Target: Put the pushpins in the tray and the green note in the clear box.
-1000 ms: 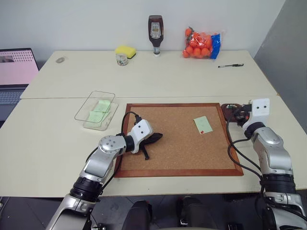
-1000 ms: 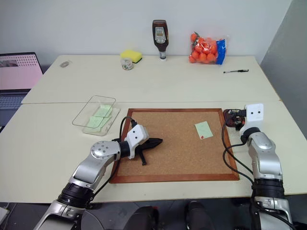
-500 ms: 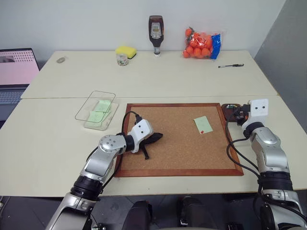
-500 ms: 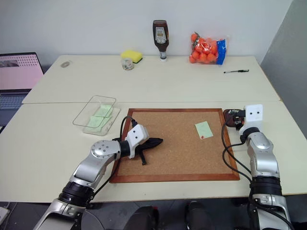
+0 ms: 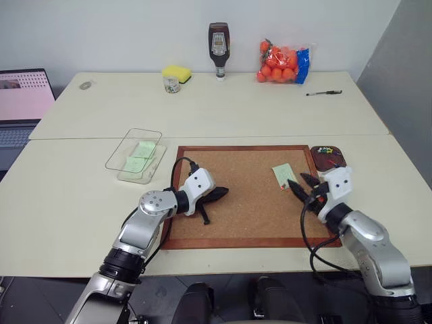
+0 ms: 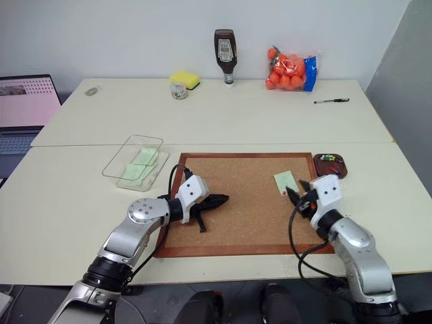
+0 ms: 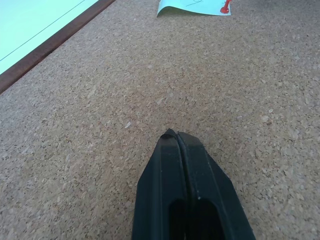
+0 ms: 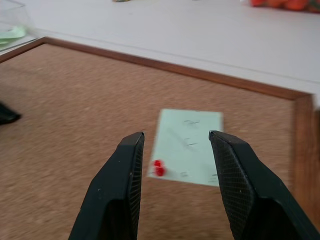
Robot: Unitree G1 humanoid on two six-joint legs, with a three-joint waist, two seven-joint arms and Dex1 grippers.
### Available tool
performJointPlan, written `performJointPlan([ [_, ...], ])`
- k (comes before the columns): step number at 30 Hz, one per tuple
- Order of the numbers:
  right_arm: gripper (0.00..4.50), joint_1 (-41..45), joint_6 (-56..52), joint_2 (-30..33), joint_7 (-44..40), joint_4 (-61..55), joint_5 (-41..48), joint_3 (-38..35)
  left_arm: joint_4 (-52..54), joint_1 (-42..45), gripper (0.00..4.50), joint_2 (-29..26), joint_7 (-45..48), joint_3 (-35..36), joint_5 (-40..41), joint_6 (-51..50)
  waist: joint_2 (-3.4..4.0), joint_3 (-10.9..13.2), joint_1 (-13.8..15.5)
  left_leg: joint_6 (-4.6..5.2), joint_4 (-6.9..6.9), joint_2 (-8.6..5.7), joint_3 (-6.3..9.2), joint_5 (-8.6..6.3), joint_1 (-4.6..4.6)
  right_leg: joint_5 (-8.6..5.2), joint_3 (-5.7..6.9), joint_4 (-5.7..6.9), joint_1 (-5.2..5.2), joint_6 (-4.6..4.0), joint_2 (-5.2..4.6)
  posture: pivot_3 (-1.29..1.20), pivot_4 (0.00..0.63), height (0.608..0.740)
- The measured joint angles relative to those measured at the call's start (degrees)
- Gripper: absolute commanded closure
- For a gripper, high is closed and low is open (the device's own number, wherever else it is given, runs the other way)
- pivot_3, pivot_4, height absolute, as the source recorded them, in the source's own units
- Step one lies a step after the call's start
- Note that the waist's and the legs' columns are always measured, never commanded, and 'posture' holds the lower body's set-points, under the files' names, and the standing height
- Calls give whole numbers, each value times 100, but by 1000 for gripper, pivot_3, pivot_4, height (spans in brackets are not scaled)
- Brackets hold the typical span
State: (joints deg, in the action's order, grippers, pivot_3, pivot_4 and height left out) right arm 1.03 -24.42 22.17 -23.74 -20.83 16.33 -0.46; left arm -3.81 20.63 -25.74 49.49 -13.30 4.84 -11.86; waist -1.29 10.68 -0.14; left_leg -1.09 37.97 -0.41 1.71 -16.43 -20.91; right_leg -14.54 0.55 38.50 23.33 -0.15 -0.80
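Right gripper unclenched, empty, green note with red pushpin just ahead.

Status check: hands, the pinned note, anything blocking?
Left hand shut, empty, over corkboard. Right hand open, aimed at green note. Red pushpin pins it. Nothing in the way.

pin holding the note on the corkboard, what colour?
Red pushpin, clearest in the right wrist view.
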Motion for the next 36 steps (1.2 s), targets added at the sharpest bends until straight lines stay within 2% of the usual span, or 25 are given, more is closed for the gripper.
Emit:
performJointPlan([
  [4, 2315, 24, 78, 36, 2, 184, -393, 395, 0, 1, 4500, 11, 0, -9, 0, 4, 0, 0, 2, 0, 0, 0, 0, 0, -2, 0, 0, -5, 0, 0, 0, 0, 150, 740],
  [20, 2315, 200, 394, -199, 157, 703, -607, 280, 28, -9, 4500, 10, -12, -7, 0, -19, 0, 0, 2, 0, -2, 0, 1, 0, -2, 0, 1, -6, 0, 0, 0, 0, 150, 740],
  [23, 2734, 233, 390, -234, 175, 825, -613, 278, 37, -9, 4500, 10, -14, -6, 0, -20, 0, 0, 1, 0, -1, 0, 0, 0, -1, 0, 0, -6, 0, 0, 0, 0, 150, 740],
  [28, 3846, 314, 393, -236, 181, 901, -666, 278, 48, -9, 4500, 11, -18, -8, -1, -25, 0, 0, 2, 0, -2, 0, 1, 0, -2, 0, 1, -6, 0, 0, 0, 0, 150, 740],
  [29, 4184, 315, 395, -239, 168, 901, -669, 289, 49, -9, 4500, 11, -19, -9, -1, -26, 0, 0, 2, 0, -2, 0, 1, 0, -2, 0, 1, -6, 0, 0, 0, 0, 150, 740],
  [31, 4452, 316, 401, -248, 156, 901, -673, 311, 50, -9, 4500, 12, -28, -11, -1, -30, 0, 0, 2, 0, 0, 0, 0, 0, -2, 0, 0, -6, 0, 0, 0, 0, 150, 740],
  [36, 4452, 316, 506, -226, 152, 901, -826, 347, 69, -20, 4500, 13, -51, -14, -1, -37, 0, 0, 2, 0, -1, 0, 0, 0, -2, 1, 0, -6, 0, 1, 0, 0, 150, 740],
])
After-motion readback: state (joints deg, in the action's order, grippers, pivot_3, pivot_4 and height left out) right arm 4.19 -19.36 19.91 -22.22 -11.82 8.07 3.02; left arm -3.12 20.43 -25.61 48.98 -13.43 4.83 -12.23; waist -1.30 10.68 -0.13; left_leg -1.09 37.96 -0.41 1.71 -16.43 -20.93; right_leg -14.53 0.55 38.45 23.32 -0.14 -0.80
